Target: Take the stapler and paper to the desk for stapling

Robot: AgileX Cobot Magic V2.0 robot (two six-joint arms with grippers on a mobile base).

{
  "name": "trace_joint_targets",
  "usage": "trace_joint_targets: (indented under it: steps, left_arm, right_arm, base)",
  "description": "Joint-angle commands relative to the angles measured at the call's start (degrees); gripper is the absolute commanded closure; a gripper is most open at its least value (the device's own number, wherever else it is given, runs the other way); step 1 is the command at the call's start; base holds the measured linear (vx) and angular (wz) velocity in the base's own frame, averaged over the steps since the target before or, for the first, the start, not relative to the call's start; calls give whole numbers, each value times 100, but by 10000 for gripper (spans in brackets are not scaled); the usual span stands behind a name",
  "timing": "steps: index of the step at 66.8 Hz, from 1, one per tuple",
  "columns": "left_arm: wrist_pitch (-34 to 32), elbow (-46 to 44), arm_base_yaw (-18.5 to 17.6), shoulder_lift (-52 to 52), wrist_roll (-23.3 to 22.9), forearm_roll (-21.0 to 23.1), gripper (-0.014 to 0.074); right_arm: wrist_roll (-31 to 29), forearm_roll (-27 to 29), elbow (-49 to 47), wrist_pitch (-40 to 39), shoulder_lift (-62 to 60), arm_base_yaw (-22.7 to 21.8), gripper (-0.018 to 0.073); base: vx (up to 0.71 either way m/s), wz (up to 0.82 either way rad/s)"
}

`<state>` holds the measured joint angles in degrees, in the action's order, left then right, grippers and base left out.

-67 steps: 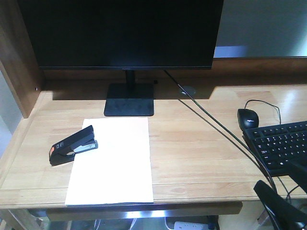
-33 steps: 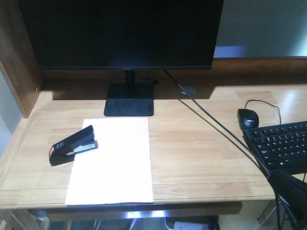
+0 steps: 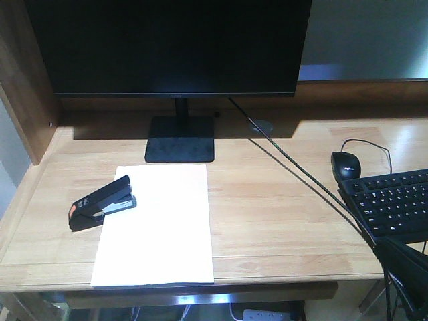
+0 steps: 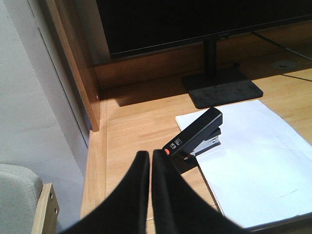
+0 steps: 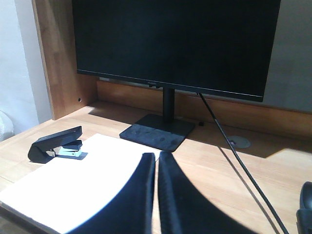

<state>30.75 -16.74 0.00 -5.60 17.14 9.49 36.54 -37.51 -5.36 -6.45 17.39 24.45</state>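
The stapler (image 3: 103, 202) and the paper (image 3: 156, 224) already lie on the tabletop (image 3: 281, 200), near its front left corner. The paper's short side is at the front edge, and the stapler's nose rests on the paper's left side, close to the back corner of the sheet. It looks like the fetching is done and only the stapling is left. To do that well, a hand should come down on top of the stapler and press straight, so the sheet does not slide. The left hand (image 4: 150, 161) hangs just in front of the stapler with its fingers together and nothing in them. The right hand (image 5: 156, 163) is at the table's front right, near the keyboard, fingers together too, and empty. The monitor stand (image 3: 180, 139) sits just behind the paper. A cable (image 3: 301, 175) runs across the middle, and the mouse (image 3: 346, 164) and keyboard (image 3: 391, 200) are far off by the right edge.
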Motion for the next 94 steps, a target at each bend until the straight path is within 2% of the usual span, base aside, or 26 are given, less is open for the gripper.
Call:
trace_joint_targets:
  steps: [1,6,18,30,35,43,51,60,94]
  left_arm:
    - [-479,-44,-16,-73,-56,86,603]
    - [-433,77,-10,-73,-43,80,603]
    - [-864,382,8,-73,-1,-657,603]
    - [-1074,728,8,-73,-50,-656,603]
    - [-1184,893,8,-73,-300,-595,603]
    - [-1631,1239,8,-73,-1138,-570,603]
    - [-2094,1622,8,195,-1793,-856,603]
    - [-2489,2004,8,753,-2152,-949,603]
    - [-2839,1991,-192,726,-2110,-1003,603]
  right_arm:
    - [-66,-1,-163,-338,40,-40,568]
    - [-66,-1,-163,-338,40,-40,568]
    - [-66,-1,-163,-338,40,-40,568]
    - [-66,-1,-163,-338,40,-40,568]
    - [-66,-1,-163,-338,40,-40,568]
    - [-66,-1,-163,-338,40,-40,568]
    - [-66,-1,-163,-338,40,-40,568]
    - [-66,-1,-163,-333,46,-40,568]
    - [-66,-1,-163,-333,53,-40,568]
  base:
    - [0,0]
    - [0,0]
    - [0,0]
    - [0,0]
    - [0,0]
    - [0,0]
    - [0,0]
    - [0,0]
    - [0,0]
